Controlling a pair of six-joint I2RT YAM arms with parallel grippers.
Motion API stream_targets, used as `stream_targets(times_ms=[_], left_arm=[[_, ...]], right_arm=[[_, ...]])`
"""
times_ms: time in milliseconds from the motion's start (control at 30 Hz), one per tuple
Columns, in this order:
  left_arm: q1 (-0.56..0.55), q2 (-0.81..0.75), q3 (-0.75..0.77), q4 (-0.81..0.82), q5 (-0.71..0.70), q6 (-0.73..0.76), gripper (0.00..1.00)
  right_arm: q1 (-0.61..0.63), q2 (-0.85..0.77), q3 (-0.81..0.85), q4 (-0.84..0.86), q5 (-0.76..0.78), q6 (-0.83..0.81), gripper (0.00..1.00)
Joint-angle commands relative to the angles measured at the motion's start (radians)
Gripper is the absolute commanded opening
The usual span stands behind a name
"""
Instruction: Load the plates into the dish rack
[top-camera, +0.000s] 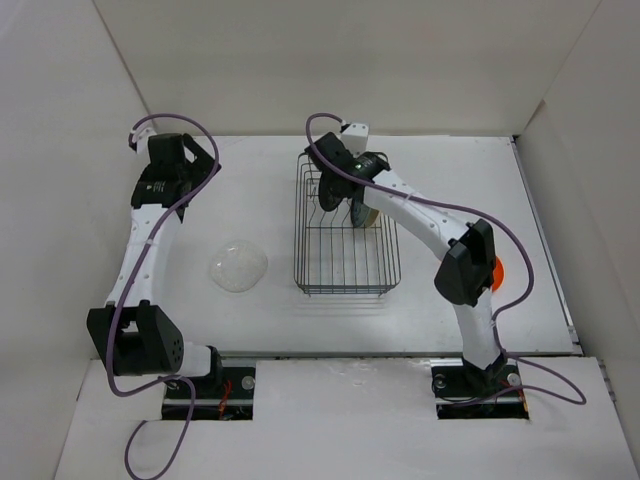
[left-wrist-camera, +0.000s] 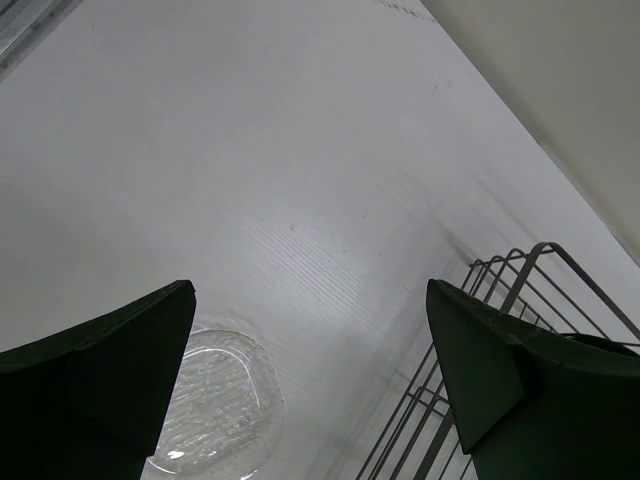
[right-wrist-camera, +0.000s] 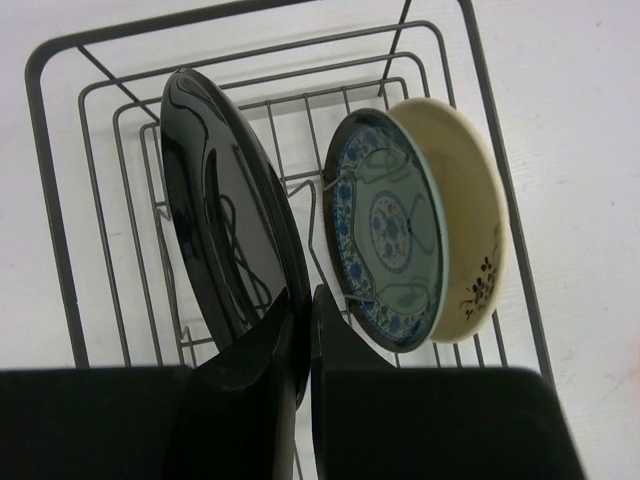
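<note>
The black wire dish rack (top-camera: 345, 262) stands mid-table. In the right wrist view a teal patterned plate (right-wrist-camera: 385, 235) and a cream plate (right-wrist-camera: 470, 225) stand on edge against each other in the rack (right-wrist-camera: 52, 200). A black plate (right-wrist-camera: 225, 230) is upright to their left, over the rack's prongs, and my right gripper (right-wrist-camera: 308, 300) is shut on its near rim. The clear glass plate (top-camera: 238, 267) lies flat on the table left of the rack. My left gripper (left-wrist-camera: 310, 290) hangs open and empty above the table, beyond the glass plate (left-wrist-camera: 215, 410). An orange plate (top-camera: 498, 272) peeks out from behind the right arm.
White walls close in the table on the left, back and right. The right arm reaches over the rack's far right part. The left arm's elbow sits near the front left edge. The rack's corner (left-wrist-camera: 520, 270) shows to the right of the left fingers.
</note>
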Motion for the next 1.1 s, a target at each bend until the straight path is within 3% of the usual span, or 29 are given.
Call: stream_targets(times_ms=[0, 267, 333, 467, 667, 733, 833, 867, 900, 1033, 1067], left_arm=[[0.001, -0.024, 0.050, 0.001, -0.029, 0.009, 1.00], [0.001, -0.033, 0.050, 0.001, -0.009, 0.018, 1.00], [0.001, -0.033, 0.050, 0.001, -0.009, 0.018, 1.00], [0.001, -0.033, 0.050, 0.001, -0.009, 0.018, 1.00], [0.001, -0.003, 0.050, 0.001, -0.009, 0.018, 1.00], [0.001, -0.002, 0.050, 0.001, -0.019, 0.018, 1.00], [0.001, 0.007, 0.050, 0.001, -0.028, 0.018, 1.00], [0.001, 0.007, 0.050, 0.001, -0.037, 0.018, 1.00], [0.001, 0.016, 0.050, -0.008, -0.049, 0.018, 1.00], [-0.010, 0.016, 0.060, -0.038, -0.060, 0.018, 1.00], [-0.010, 0.007, 0.045, -0.050, -0.049, 0.018, 1.00]], right_arm=[[0.021, 0.013, 0.042, 0.008, 0.033, 0.022, 0.00], [0.040, 0.049, 0.075, 0.008, 0.033, 0.022, 0.01], [0.040, 0.050, 0.084, -0.003, 0.033, 0.022, 0.07], [0.040, 0.059, 0.084, -0.003, 0.024, 0.022, 0.31], [0.049, 0.059, 0.094, 0.017, 0.003, 0.013, 0.32], [0.049, 0.059, 0.094, 0.029, -0.008, 0.002, 0.47], [0.049, 0.039, 0.094, 0.042, -0.008, -0.007, 0.48], [0.049, 0.028, 0.094, 0.042, -0.008, -0.018, 0.55], [0.049, 0.010, 0.085, 0.042, -0.008, -0.018, 0.69], [0.049, -0.050, 0.052, 0.056, -0.008, -0.048, 0.82], [0.049, -0.100, 0.011, 0.091, -0.008, -0.080, 0.90]])
